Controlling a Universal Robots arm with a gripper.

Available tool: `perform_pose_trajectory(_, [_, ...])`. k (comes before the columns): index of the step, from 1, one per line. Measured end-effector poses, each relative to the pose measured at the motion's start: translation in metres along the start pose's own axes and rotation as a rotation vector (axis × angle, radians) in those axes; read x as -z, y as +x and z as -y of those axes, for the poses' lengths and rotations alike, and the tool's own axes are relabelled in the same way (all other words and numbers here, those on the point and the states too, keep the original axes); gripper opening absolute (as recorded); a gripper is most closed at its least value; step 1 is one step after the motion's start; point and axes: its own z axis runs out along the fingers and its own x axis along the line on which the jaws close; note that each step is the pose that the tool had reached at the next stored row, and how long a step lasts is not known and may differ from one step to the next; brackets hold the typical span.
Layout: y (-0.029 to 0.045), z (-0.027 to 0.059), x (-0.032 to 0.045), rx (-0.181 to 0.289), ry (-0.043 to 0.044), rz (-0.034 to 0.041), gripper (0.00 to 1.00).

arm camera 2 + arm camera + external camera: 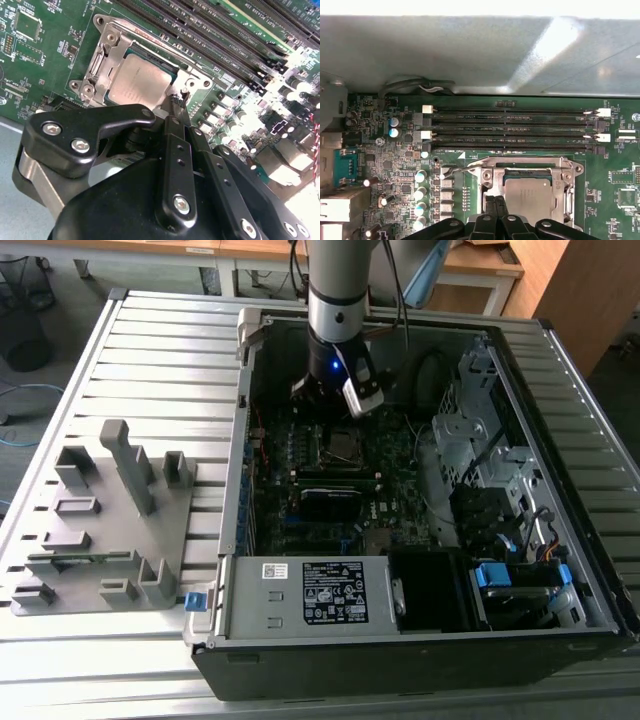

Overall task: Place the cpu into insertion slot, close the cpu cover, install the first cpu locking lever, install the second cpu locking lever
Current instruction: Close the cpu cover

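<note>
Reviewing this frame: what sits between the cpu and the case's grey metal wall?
In the first wrist view, long black memory slots run side by side between the cpu and the case wall.

A grey holder rack (pixel 105 530) sits on the slatted table (pixel 160 360) beside the open computer case (pixel 420 655). A labelled power supply (pixel 250 615) lies inside that case.

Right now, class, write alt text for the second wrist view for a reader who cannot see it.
The black gripper, fingers together, is at the edge of the silvery cpu cover, which frames the cpu on a green motherboard.
</note>
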Motion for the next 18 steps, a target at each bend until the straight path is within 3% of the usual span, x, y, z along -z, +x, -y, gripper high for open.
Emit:
perform_pose_trajectory(6, [-0.0001,0.0000,0.0051,0.000,-0.0001,0.0000,0.10])
perform_pose_trajectory(13, [-0.0003,0.0000,0.0053,0.000,-0.0002,0.0001,0.10])
perform_pose_trajectory(18, [-0.0071,-0.0001,0.0051,0.000,0.0000,-0.0001,0.10])
